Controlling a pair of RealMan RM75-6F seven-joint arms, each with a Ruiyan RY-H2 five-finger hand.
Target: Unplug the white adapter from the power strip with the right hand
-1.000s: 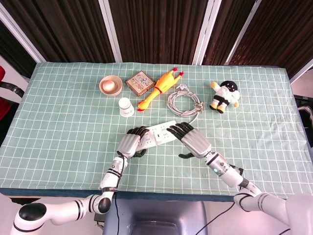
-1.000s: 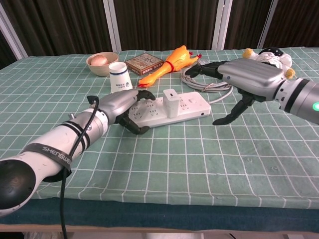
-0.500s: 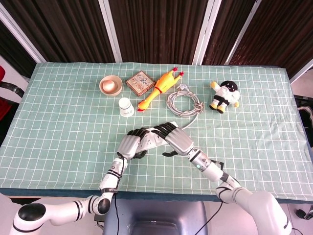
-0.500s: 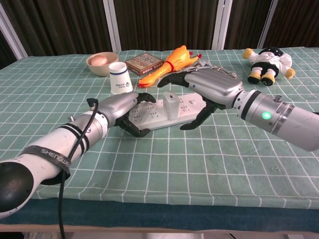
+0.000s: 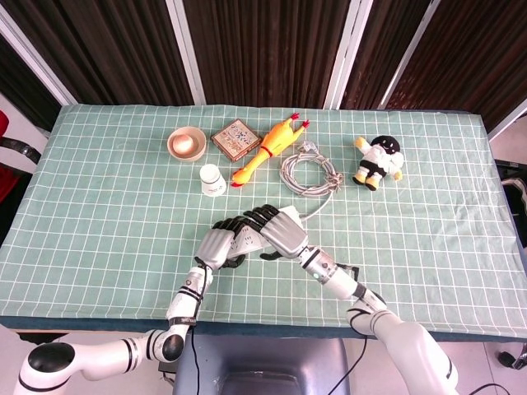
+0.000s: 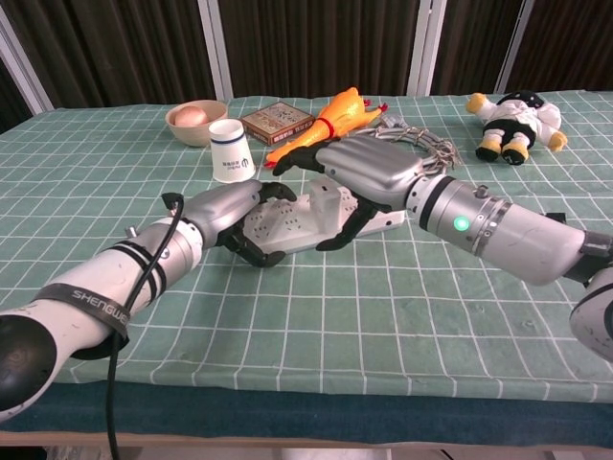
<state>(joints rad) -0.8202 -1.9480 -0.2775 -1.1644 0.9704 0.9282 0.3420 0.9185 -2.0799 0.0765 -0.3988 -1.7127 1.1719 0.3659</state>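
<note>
The white power strip [image 6: 287, 226] lies on the green checked cloth near the table's front. A white adapter [image 6: 322, 201] stands plugged into its middle. My right hand [image 6: 362, 172] arches over the adapter, fingers reaching past it to the left and the thumb down at the strip's front edge; no firm grip on it shows. In the head view the right hand [image 5: 282, 231] hides the adapter. My left hand [image 6: 237, 215] grips the strip's left end, fingers on top and thumb in front. The head view shows that left hand [image 5: 219, 243] beside a short stretch of bare power strip [image 5: 248, 239].
Behind the strip lie a coiled white cable [image 5: 311, 174], a yellow rubber chicken [image 5: 268, 151], a paper cup [image 5: 212, 179], a bowl holding an egg [image 5: 186, 143] and a small box [image 5: 235, 138]. A doll [image 5: 379, 162] sits at the right.
My right hand has moved left from beside the strip's right end to directly over the adapter. The left hand has stayed on the strip's left end.
</note>
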